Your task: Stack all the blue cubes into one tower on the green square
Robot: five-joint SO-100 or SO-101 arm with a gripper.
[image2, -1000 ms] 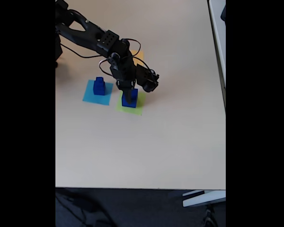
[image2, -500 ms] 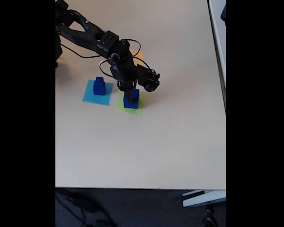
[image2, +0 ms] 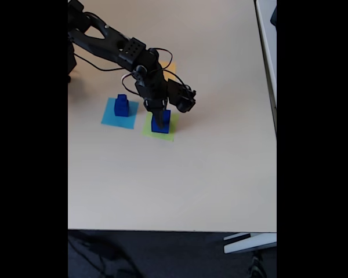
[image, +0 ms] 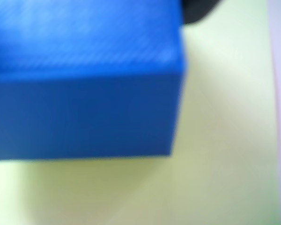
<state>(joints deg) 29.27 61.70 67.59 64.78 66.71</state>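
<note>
In the fixed view, a large blue cube (image2: 160,123) rests on or just above the green square (image2: 167,135), near the middle of the table. My gripper (image2: 156,112) comes down onto it from above and appears shut on it. The wrist view shows this blue cube (image: 84,79) very close and blurred, with the green square (image: 225,140) below and to its right. Two smaller blue cubes (image2: 122,106) stand stacked on a light-blue paper square (image2: 109,118) to the left.
An orange paper square (image2: 170,68) peeks out behind the arm (image2: 113,45), which reaches in from the top left. The beige table (image2: 191,185) ends at its front edge near the bottom and at its right edge.
The gripper and the large cube have shifted slightly over the green square. The stack on the light-blue square has not moved.
</note>
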